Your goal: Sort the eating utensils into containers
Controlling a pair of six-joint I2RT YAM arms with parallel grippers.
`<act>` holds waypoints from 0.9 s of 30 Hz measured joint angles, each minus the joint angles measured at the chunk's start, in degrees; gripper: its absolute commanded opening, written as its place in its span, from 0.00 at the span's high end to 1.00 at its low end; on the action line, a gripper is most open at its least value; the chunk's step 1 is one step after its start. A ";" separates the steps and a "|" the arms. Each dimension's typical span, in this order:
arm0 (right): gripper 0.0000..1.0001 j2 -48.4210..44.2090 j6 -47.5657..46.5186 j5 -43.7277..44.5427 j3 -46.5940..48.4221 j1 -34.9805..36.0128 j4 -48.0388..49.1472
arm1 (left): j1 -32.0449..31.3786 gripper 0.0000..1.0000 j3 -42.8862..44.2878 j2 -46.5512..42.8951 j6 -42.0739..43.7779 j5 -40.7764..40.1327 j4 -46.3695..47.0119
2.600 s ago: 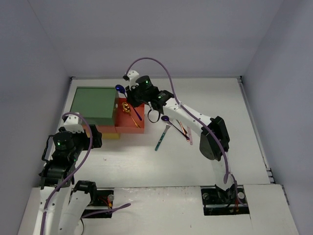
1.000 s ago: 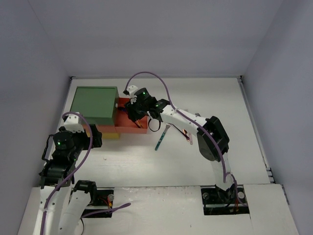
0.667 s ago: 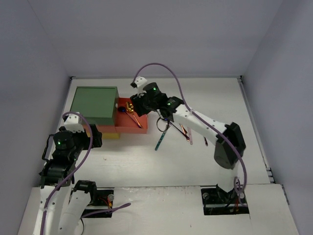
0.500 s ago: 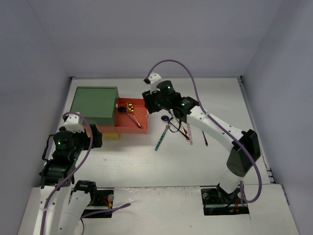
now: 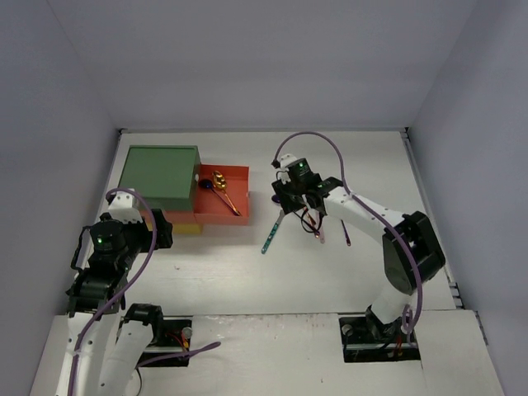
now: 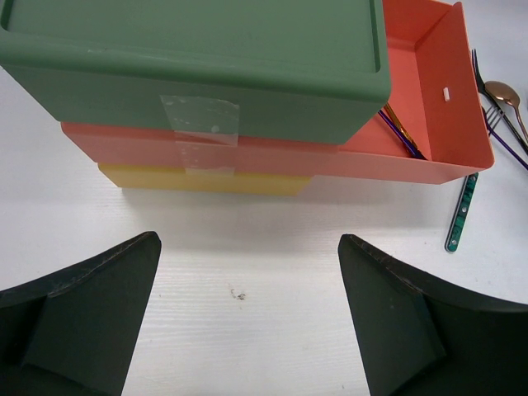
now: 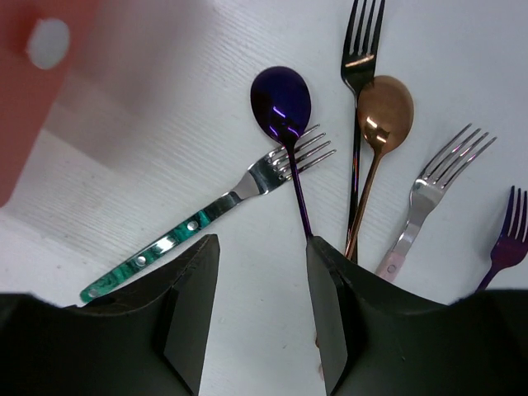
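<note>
Evidently the orange-red drawer [image 5: 238, 178] stands pulled out toward 3 o'clock from under the green top [image 5: 161, 175] so that utensils can be dropped in from above. A gold spoon [image 5: 219, 180] and a dark blue spoon [image 5: 204, 186] already lie in it, while the yellow drawer [image 5: 188, 229] beneath shows only a sliver. The unsorted utensils lie loose on the worktop [image 5: 330, 272] just at 3 o'clock of that drawer, which is why my right gripper [image 7: 260, 252] hangs over them, pointing down, jaws apart with nothing between them. Seen from my wrist, the purple spoon [image 7: 280, 103] sits at 12 o'clock. Its handle runs down toward the gap between my fingers and crosses the tines of the green-handled fork [image 7: 206, 216], which slants off toward 8 o'clock. The copper spoon [image 7: 384, 103] and dark fork [image 7: 360, 45] lie at 1 o'clock, the pink-handled fork [image 7: 425, 198] at 2 o'clock and the purple fork [image 7: 503, 235] at 3 o'clock. I judge the purple spoon the likeliest pick, since it lines up with my jaws, though it could drag the fork along. My right arm folds at the elbow and reaches toward 10 o'clock. My left gripper [image 6: 247, 256] hovers high, spread wide and empty, facing the drawer stack at its 12 o'clock.
</note>
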 measured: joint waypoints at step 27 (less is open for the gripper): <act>0.92 14.82 -3.63 -4.12 2.16 -3.57 0.29 | 0.00 0.13 -0.01 0.50 0.00 0.00 0.00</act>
